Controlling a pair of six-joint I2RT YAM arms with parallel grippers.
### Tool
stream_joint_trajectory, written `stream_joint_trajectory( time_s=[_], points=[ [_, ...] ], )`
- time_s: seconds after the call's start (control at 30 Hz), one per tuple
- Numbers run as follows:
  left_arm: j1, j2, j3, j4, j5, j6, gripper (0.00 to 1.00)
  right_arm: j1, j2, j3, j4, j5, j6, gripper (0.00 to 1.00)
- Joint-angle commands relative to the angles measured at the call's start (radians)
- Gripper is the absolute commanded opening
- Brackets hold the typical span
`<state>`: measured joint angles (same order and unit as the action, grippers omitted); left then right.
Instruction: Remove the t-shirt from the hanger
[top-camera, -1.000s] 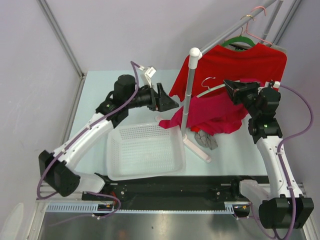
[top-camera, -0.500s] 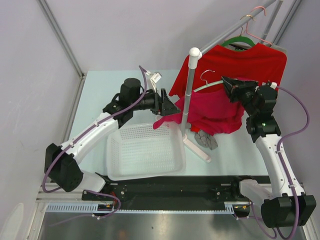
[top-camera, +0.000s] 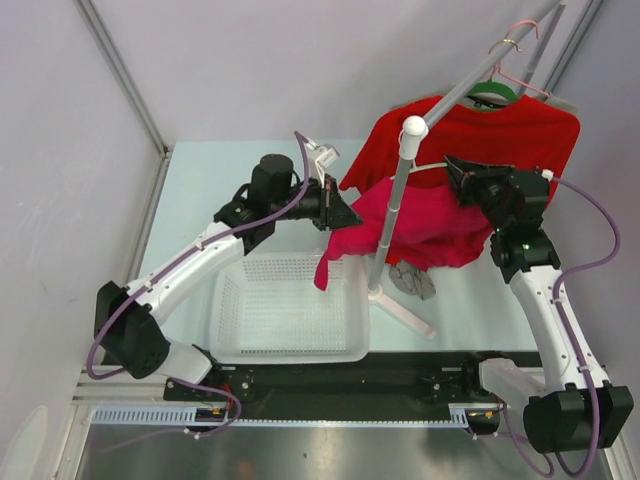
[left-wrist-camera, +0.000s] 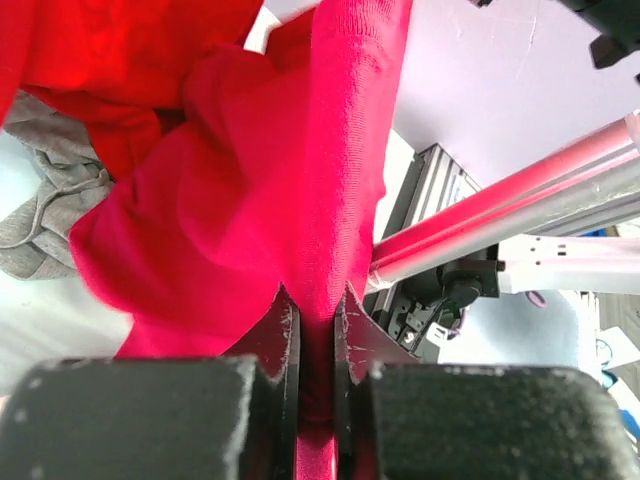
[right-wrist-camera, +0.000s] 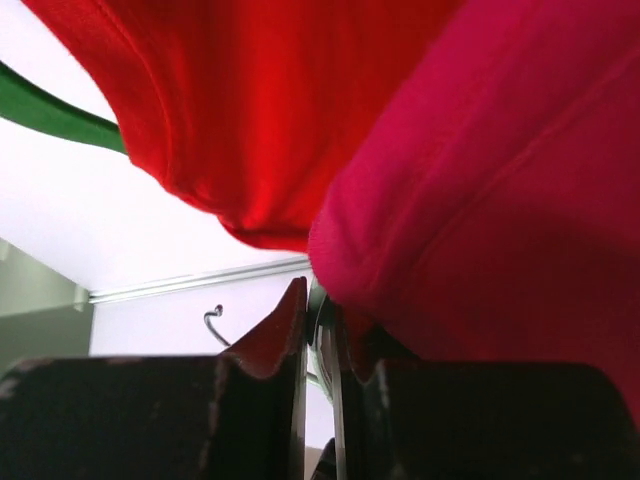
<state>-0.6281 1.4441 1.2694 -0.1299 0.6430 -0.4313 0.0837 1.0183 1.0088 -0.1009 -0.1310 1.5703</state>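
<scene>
The crimson t-shirt (top-camera: 440, 222) hangs from the pale hanger (top-camera: 425, 165), low in front of the rack. My left gripper (top-camera: 350, 216) is shut on a fold of its cloth, and a strip droops from there toward the basket. In the left wrist view the t-shirt (left-wrist-camera: 250, 210) fills the middle of the frame and the left gripper (left-wrist-camera: 313, 305) pinches a ridge of it. My right gripper (top-camera: 453, 169) is shut on the hanger's arm. The right wrist view shows the right gripper (right-wrist-camera: 318, 305) clamped on the thin hanger (right-wrist-camera: 318, 330), with its silver hook (right-wrist-camera: 214, 324) beyond and the t-shirt (right-wrist-camera: 500, 200) above.
A brighter orange-red t-shirt (top-camera: 480, 130) hangs on a dark green hanger (top-camera: 492, 93) from the rail, beside a pink wire hanger (top-camera: 520, 70). The white rack pole (top-camera: 398, 205) leans between my grippers. A white basket (top-camera: 290, 345) sits below the left gripper, grey cloth (top-camera: 412, 281) by the rack's foot.
My left gripper has shut on the t-shirt's cloth. The rack pole has tilted and shifted right. The right gripper stays on the hanger.
</scene>
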Motion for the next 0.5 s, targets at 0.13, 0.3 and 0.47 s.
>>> stream_joint_trajectory(
  time_s=[0.13, 0.3, 0.47],
  points=[
    [0.001, -0.005, 0.082, -0.031, -0.080, 0.002, 0.00, 0.093, 0.017, 0.137, -0.048, -0.084, -0.240, 0.29],
    [-0.001, -0.022, 0.103, -0.050, -0.129, 0.086, 0.00, 0.111, 0.026, 0.139, -0.060, -0.104, -0.303, 0.40],
    [-0.001, -0.036, 0.117, -0.053, -0.163, 0.154, 0.00, 0.146, 0.029, 0.168, -0.107, -0.070, -0.378, 0.45]
  ],
)
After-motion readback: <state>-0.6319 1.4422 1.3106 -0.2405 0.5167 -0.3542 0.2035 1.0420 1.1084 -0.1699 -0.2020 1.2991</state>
